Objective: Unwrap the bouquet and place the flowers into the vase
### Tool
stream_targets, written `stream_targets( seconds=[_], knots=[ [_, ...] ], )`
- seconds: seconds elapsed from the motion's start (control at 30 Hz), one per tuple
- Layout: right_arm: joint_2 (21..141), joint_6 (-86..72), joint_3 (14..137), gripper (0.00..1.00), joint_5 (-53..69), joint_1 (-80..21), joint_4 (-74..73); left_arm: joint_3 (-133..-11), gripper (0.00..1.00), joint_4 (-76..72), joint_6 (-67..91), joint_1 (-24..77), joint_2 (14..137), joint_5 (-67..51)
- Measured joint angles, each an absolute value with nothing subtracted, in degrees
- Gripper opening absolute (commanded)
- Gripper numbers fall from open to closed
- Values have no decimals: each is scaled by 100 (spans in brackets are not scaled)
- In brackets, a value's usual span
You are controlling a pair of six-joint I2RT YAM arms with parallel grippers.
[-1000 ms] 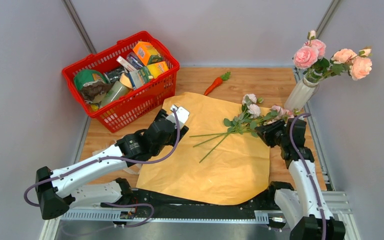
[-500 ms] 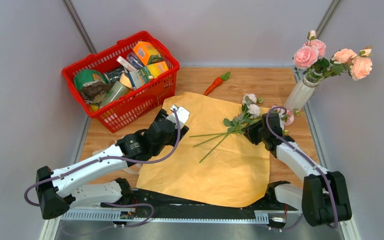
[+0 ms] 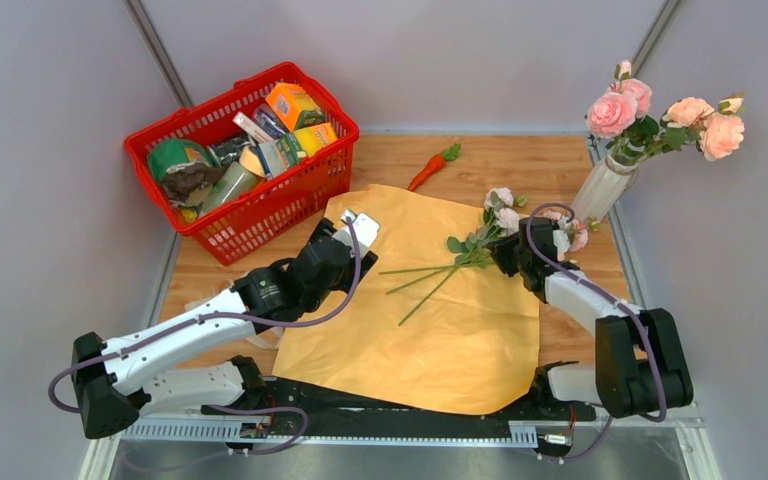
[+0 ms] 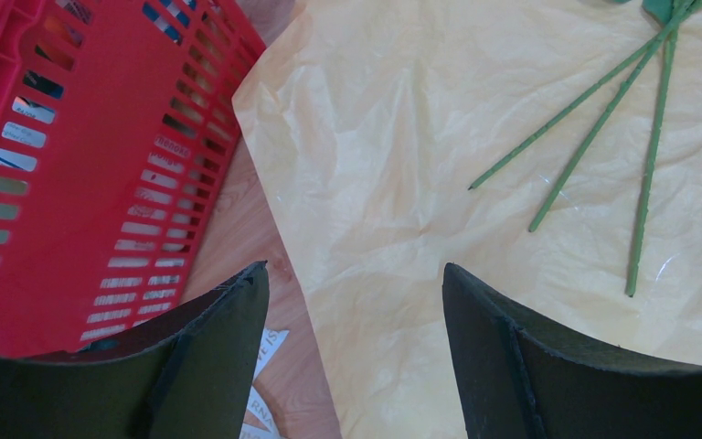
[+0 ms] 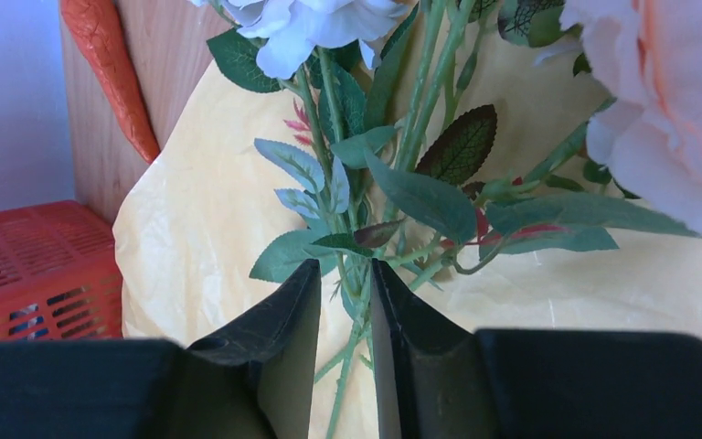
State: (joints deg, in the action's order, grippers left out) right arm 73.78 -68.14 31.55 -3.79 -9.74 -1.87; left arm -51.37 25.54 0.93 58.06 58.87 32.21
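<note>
From above, the wrapping paper (image 3: 430, 330) lies spread flat, with several flowers (image 3: 480, 245) on it, blooms toward the vase (image 3: 600, 190) at far right, which already holds a few. The right gripper (image 3: 508, 255) sits at their leafy middle, so a lift could leave stems behind or knock the vase. The left wrist view shows the left gripper (image 4: 356, 279) wide open and empty over the paper's edge beside the red basket (image 4: 101, 165). It pins nothing, so the sheet may drag along. In the right wrist view the jaws stand narrowed around the stems with paper showing beside them. Whether they pinch I cannot tell, and a loose hold could slip.
</note>
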Motion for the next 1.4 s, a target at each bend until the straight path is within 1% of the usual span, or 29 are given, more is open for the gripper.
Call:
stream_targets(
  seconds=[0.53,0.57,0.7,0.83,0.93,1.2,1.4],
  knots=[
    [8447,-7046,3323,29,-508,-974,187,-5137,77,2554,93,5806,5883,3221],
    [8523,-7046,3352,27,-508,-974,222,-5137,77,2554,93,5808,5883,3221],
    [8718,-7050,3439,15,-495,-974,314,-5137,77,2552,93,5811,5883,3223],
    [8698,-7048,3441,10,-502,-974,340,-5137,77,2552,93,5811,5883,3223],
    [8510,-7046,3441,8,-521,-976,283,-5137,77,2554,93,5811,5883,3223],
    [7260,-6945,3437,7,-751,-1098,95,-5137,77,2554,93,5811,5883,3264],
    [6613,-6888,3356,7,-812,-1219,-67,-5137,77,2554,93,5811,5883,3267]
  ],
)
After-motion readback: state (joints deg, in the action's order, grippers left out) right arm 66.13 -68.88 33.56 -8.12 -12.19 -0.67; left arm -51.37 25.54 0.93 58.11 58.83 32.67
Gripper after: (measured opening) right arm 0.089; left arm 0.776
